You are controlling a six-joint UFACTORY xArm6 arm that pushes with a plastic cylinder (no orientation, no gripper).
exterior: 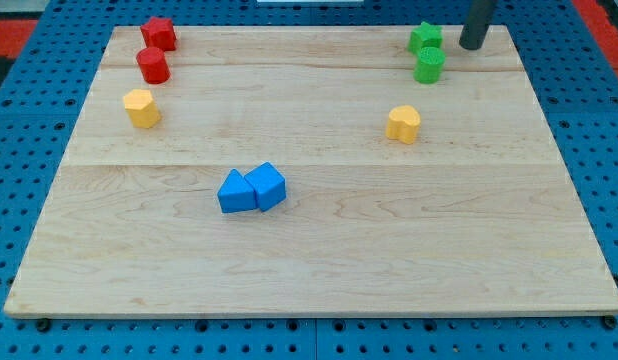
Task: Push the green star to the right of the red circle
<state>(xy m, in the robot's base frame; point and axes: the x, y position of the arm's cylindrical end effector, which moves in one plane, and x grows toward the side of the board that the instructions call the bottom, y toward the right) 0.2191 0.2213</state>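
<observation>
The green star (424,38) lies near the view's top right of the wooden board (309,250). A green circle (430,65) touches it just below. The red circle (153,66) stands at the view's top left, with a red star (159,33) right above it. My tip (471,45) is on the board just to the right of the green star, a small gap apart.
A yellow block (142,108) lies below the red circle. A yellow heart (403,123) lies below the green circle. Two blue blocks (252,189) touch each other near the middle. Blue pegboard surrounds the board.
</observation>
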